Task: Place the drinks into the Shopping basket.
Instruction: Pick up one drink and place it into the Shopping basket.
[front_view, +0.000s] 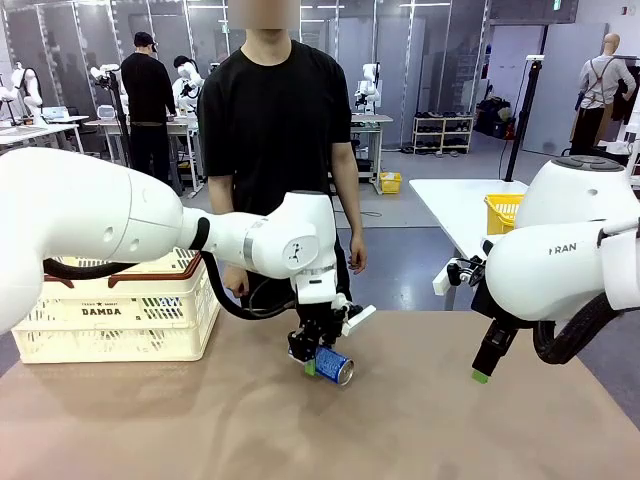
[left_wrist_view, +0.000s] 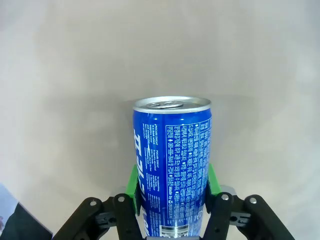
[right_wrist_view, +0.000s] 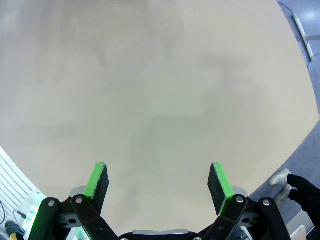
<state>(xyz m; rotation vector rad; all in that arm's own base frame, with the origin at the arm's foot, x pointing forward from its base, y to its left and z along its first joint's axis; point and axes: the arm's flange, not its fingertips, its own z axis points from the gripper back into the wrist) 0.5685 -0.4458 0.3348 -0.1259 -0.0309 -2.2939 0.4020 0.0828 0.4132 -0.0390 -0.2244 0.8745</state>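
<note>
A blue drink can (front_view: 333, 365) with white lettering and silver ends hangs tilted just above the brown table's middle, and my left gripper (front_view: 318, 357) is shut on it. In the left wrist view the can (left_wrist_view: 172, 155) sits between the green pads (left_wrist_view: 132, 182), its silver top pointing away. The cream-white Shopping basket (front_view: 120, 310), printed "DAMDA", stands at the table's left, partly hidden behind my left arm. My right gripper (front_view: 484, 368) hovers over the table's right side. In its wrist view the right gripper (right_wrist_view: 159, 181) stands open with only bare table between the pads.
A person in a black shirt (front_view: 280, 120) stands at the far edge, hands down. A yellow mesh basket (front_view: 503, 212) sits on a separate white table at the back right. The table edge (right_wrist_view: 300, 135) curves along the right of the right wrist view.
</note>
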